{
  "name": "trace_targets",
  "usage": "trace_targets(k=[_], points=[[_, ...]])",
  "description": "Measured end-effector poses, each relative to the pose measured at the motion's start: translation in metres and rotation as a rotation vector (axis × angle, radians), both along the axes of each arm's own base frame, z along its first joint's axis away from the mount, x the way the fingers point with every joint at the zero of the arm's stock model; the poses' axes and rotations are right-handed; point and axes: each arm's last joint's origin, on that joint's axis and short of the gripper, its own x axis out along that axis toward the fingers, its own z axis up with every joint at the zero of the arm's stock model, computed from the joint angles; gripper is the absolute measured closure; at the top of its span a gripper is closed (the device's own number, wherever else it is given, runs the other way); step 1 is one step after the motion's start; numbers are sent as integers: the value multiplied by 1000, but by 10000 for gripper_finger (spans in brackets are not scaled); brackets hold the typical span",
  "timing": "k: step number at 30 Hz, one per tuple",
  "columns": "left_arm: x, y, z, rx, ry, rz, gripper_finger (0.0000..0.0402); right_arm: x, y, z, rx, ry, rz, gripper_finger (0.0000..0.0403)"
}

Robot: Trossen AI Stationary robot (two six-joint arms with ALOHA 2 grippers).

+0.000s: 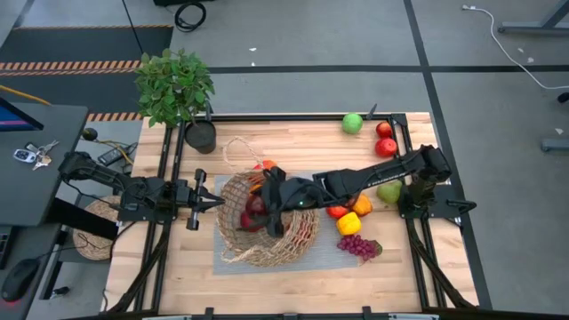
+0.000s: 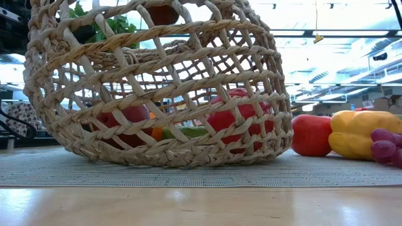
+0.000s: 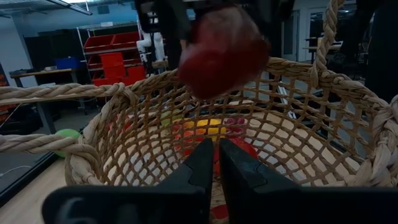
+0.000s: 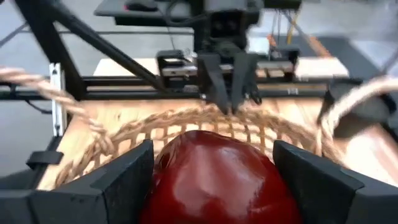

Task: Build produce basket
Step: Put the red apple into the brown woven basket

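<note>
No brand, label or readable writing shows on anything here.

The right gripper [image 4: 211,180] hangs over the mouth of the large round tan wicker basket [image 1: 267,222], its two dark fingers [image 4: 121,177] spread wide around a dark red apple [image 4: 214,177] and clamped on its sides. In the high view that apple [image 1: 256,208] sits between the fingers just above the basket's open top, and the left wrist view shows it [image 3: 221,53] raised above the rim, clear of the fruit lying inside.

The left gripper [image 1: 216,202] is at the basket's left edge with its fingers [image 3: 202,168] pressed together; from the right wrist view they seem to pinch the woven rim, though the contact itself is hard to make out.

The basket stands on a grey woven mat [image 1: 338,253] in the middle of the pale wooden table [image 1: 293,142], its thin looped handle [image 1: 236,151] lying toward the far side. Through the open weave, the low view shows red fruit [image 2: 239,119] and a green piece [image 2: 188,132] resting on the bottom.

To the basket's right on the mat lie a red tomato-like fruit [image 2: 312,134], a yellow pepper-shaped piece [image 2: 361,133], and purple grapes [image 1: 358,246]. A green pear [image 1: 388,192] sits beside the right arm. A green apple [image 1: 353,123] and two red apples [image 1: 385,140] lie near the far right corner.
</note>
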Motion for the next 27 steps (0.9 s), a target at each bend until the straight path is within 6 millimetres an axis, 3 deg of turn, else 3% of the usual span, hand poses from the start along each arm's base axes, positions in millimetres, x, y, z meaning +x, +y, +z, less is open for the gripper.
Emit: trace_targets(k=[8, 13, 20, 23, 27], points=[[0, 0, 0, 0, 0, 0, 374, 8, -14, -10, -8, -114, -17, 76], [0, 0, 0, 0, 1, 0, 369, 31, -15, -22, -5, -78, 0, 76], [0, 0, 0, 0, 0, 0, 369, 70, -15, -36, -73, 131, 8, 76], [0, 0, 0, 0, 0, 0, 373, 77, -22, -35, -87, 218, 0, 76], [0, 0, 0, 1, 1, -1, 372, 82, -31, -50, -89, 322, 43, 76]])
